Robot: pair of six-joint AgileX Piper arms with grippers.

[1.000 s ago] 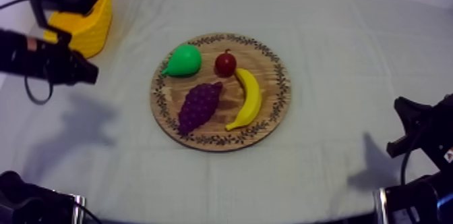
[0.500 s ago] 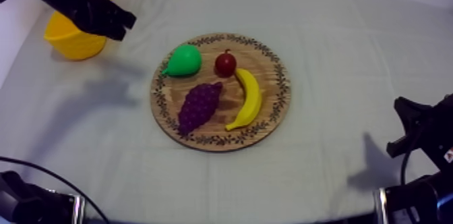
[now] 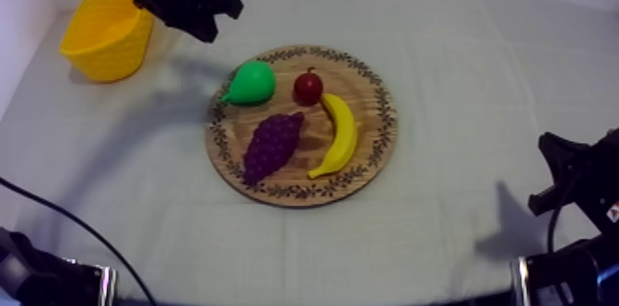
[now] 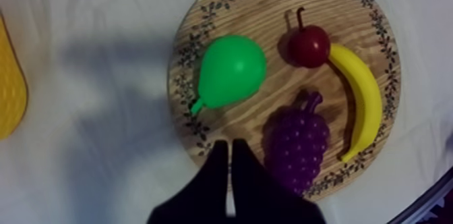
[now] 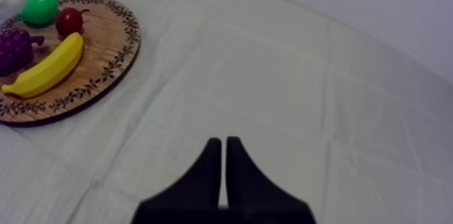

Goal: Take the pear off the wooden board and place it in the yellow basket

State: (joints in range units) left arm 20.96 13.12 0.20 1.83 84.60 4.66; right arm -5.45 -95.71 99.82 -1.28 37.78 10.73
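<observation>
The green pear lies at the far left of the round wooden board, beside a small red fruit. My left gripper hangs above the cloth between the yellow basket and the board, just behind and left of the pear. In the left wrist view its fingers lie together as a narrow wedge, shut on nothing, over the board's edge near the pear. My right gripper is shut too, hanging well above the table's right side.
A banana and a bunch of grapes share the board. The basket stands open at the far left corner. Bare cloth stretches from the board to my right gripper.
My left arm has swung right and away from the basket toward the board, uncovering the basket. The fruit and the right arm have not moved.
</observation>
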